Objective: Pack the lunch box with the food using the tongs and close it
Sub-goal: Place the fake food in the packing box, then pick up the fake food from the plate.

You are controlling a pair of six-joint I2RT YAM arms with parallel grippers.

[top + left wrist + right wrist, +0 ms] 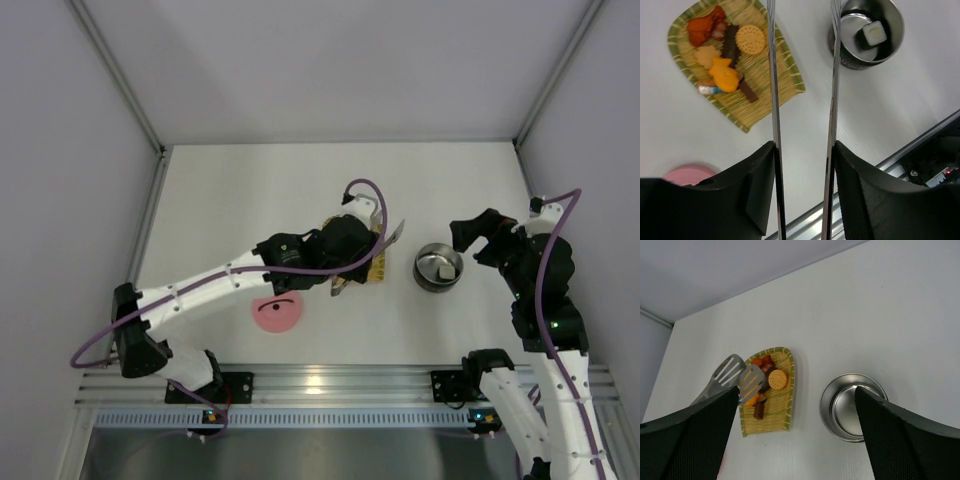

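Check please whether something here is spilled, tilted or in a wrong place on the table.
Nothing stands out. The food sits on the woven tray, one white chunk lies in the lunch box, which stands upright, and the pink lid lies flat on the table, apart from it. Nothing is spilled.

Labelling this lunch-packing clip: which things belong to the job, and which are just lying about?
Job: round shiny steel lunch box; flat pink round lid; long thin silver metal tongs; small bite-sized food pieces; white chunk already in the box.
Lying about: yellow woven tray, merely bearing the food; aluminium rail along the near edge.
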